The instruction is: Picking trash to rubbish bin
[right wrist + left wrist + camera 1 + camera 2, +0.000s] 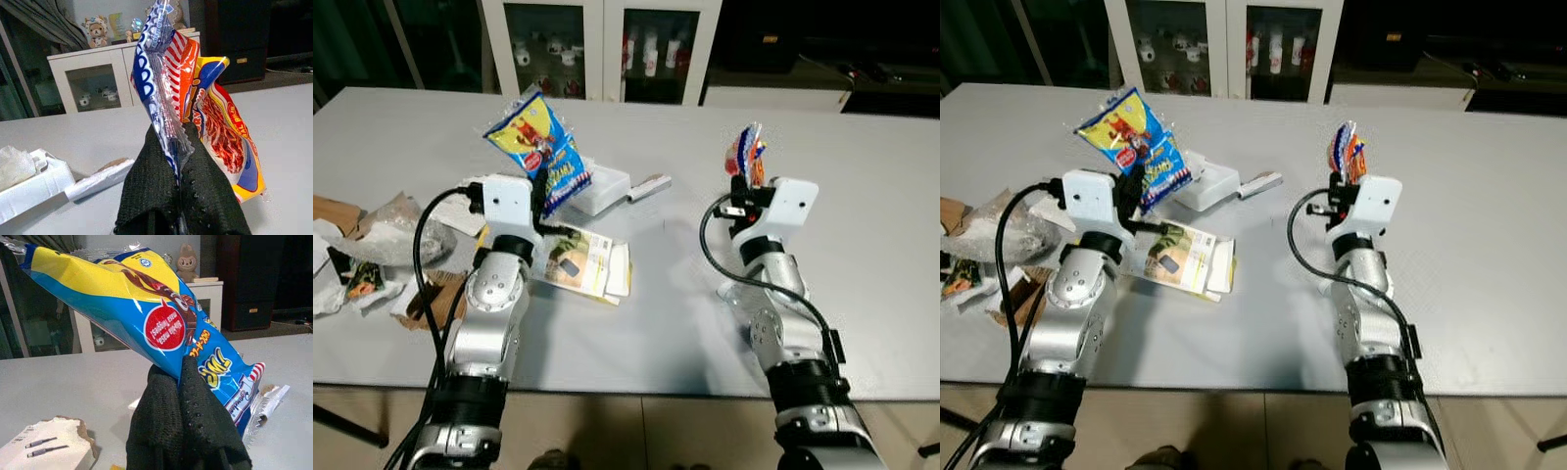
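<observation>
I've got both grippers clamped tight: left gripper (544,186) on the blue-yellow snack bag (540,147) at 11 o'clock, right gripper (745,186) on the crumpled wrapper (746,155) at 1. Thin pinches, so either could slip out if I swing fast.

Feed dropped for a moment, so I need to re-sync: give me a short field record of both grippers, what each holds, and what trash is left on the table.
left gripper: shut on blue and yellow snack bag, raised above the table
right gripper: shut on red, white and blue crinkled wrapper, raised
table: long, grey
left on table: yellow-green printed flat carton, white box, torn piece of white cardboard
pile at robot's left: clear plastic bags and torn brown cardboard
</observation>
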Controlling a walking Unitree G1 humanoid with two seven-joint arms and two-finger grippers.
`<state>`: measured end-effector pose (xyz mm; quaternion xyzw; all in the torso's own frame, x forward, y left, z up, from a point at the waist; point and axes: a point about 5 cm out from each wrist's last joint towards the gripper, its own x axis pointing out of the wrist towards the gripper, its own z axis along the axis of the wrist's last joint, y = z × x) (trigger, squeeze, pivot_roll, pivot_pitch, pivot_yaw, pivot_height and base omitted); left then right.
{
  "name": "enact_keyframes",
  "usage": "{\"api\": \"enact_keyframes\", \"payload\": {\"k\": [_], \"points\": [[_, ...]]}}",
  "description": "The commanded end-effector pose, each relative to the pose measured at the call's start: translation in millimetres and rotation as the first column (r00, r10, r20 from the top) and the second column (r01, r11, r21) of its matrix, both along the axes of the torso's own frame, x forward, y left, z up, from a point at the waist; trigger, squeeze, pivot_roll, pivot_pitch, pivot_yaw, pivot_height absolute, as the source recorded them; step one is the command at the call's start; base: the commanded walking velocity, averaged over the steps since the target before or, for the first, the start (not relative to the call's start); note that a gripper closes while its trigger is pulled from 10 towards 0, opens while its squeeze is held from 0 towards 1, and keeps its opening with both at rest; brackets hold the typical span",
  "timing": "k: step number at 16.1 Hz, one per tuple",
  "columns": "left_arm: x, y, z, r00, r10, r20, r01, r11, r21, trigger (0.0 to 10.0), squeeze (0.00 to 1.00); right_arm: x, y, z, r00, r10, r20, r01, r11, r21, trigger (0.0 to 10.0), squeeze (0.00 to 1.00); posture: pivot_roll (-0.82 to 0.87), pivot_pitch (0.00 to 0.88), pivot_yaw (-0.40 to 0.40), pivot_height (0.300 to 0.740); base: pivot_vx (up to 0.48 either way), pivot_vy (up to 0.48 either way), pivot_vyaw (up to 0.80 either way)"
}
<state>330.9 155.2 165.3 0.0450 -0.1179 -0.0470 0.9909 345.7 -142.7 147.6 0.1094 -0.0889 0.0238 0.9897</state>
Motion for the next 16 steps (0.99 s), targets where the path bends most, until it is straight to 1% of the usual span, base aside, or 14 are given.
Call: {"api": "enact_keyframes", "payload": {"k": [1,16], "points": [[-0.8,-2.4,1.1,1.0,-0.016,0.003,0.016,1.0,0.0,10.0,0.0,-2.1,-1.8,-1.5,1.0,-0.009,-0.011,0.009,1.0,-0.002,10.0,0.0,0.05,0.0,-0.006,0.74,-0.262,0.0,0.0],[-2.0,-0.3,3.7,1.0,-0.008,0.009,0.008,1.0,-0.005,10.0,0.0,-3.0,-1.9,-2.9,0.999,-0.022,-0.033,0.022,1.0,-0.002,10.0,0.0,0.05,0.006,-0.006,0.74,-0.327,0.0,0.0]]}}
